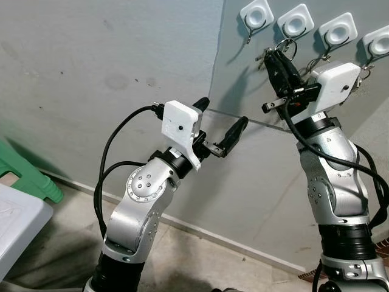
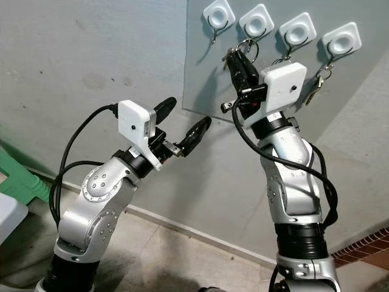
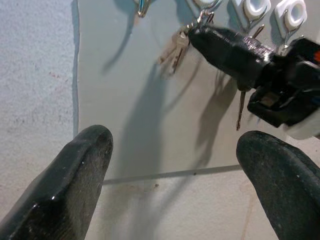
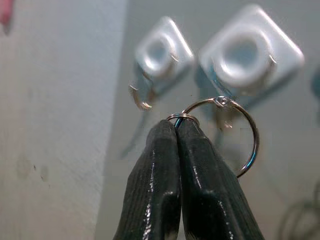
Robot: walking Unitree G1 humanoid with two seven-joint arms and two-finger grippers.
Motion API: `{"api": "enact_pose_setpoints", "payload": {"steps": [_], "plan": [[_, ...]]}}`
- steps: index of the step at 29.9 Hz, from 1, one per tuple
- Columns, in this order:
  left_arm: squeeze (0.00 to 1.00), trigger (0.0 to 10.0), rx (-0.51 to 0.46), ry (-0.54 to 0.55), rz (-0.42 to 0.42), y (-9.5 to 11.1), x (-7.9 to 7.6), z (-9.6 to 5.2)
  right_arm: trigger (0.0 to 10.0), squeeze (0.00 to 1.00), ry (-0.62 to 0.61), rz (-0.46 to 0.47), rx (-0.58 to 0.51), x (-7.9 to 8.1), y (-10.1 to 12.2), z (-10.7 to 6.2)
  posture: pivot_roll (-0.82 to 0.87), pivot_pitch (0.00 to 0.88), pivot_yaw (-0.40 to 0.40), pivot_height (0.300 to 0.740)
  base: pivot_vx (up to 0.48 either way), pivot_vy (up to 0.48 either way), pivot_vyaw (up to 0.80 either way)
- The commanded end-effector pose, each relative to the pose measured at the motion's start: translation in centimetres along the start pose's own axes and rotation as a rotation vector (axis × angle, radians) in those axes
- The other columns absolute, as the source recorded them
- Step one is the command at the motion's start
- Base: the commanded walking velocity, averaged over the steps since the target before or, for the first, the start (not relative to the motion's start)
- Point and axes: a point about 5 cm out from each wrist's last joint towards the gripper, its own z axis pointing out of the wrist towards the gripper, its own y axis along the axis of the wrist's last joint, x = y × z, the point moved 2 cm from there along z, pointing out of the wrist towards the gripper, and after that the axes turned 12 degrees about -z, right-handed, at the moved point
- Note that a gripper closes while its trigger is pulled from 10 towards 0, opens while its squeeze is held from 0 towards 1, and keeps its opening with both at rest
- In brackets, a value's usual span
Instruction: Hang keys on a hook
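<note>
Right gripper [image 4: 177,122] is pinched tight on the small split ring of a key bunch, with the big key ring [image 4: 227,135] looping out past the fingertips at about 2 o'clock in the wrist cam. So the keys [image 3: 175,47] are in hand and lifted to the hook board [image 1: 255,91]; you can see them dangling just under the fingertips in the left wrist cam.

Progress-wise I'd call this most of the way: pickup and carry are done, hanging isn't. The big ring sits right in front of the second white hook pad [image 1: 295,22] from the left, and I honestly can't tell from these shots whether the ring has caught the wire hook or is just close to it. The first hook [image 4: 141,97], at roughly 10 o'clock of the ring, looks bare. Another key set [image 2: 317,85] hangs on a hook further right.

Left gripper [image 1: 222,128] hangs around lower down, fingers spread wide, holding nothing.

What's left, I reckon: slip the ring over the hook, let go, back off.
</note>
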Motion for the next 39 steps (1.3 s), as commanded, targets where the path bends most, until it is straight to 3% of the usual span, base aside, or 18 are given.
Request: {"api": "enact_pose_setpoints", "payload": {"steps": [1,13,19,20,30,37,39], "plan": [[0.0,10.0,-0.02,-0.024,0.009,0.7,-0.6,0.2,10.0,0.0,-0.006,0.001,-0.009,-0.7,0.3,0.2,-0.02,0.149,-0.071,0.74,0.0,0.0,0.0],[0.0,10.0,-0.023,-0.01,-0.003,0.8,-0.5,0.1,10.0,0.0,0.008,0.028,0.024,-1.0,-0.2,0.3,-0.02,0.152,-0.077,0.74,0.0,0.0,0.0],[0.0,10.0,-0.026,-0.003,-0.007,0.9,-0.5,0.1,10.0,0.0,0.057,0.064,0.06,0.1,-1.2,-0.5,-0.01,0.153,-0.081,0.74,0.0,0.0,0.0],[0.0,10.0,-0.025,-0.001,-0.007,0.9,-0.4,0.1,10.0,1.0,0.062,0.074,0.06,0.3,-1.2,-0.6,-0.01,0.152,-0.081,0.74,0.0,0.0,0.0],[0.0,10.0,-0.026,0.037,-0.014,0.5,0.0,-0.2,10.0,1.0,0.058,0.103,0.079,1.0,-1.9,-1.6,-0.02,0.141,-0.079,0.74,0.0,0.0,0.0],[0.0,10.0,-0.03,0.158,0.002,0.0,2.1,-0.7,10.0,1.0,-0.001,0.078,0.119,1.1,-3.1,-2.8,-0.01,0.129,-0.077,0.74,0.0,0.0,0.0],[0.0,10.0,-0.04,0.193,0.0,0.0,2.7,-0.9,10.0,1.0,-0.052,0.034,0.111,0.9,-3.2,-3.2,-0.01,0.127,-0.076,0.74,0.0,0.0,0.0]]}}
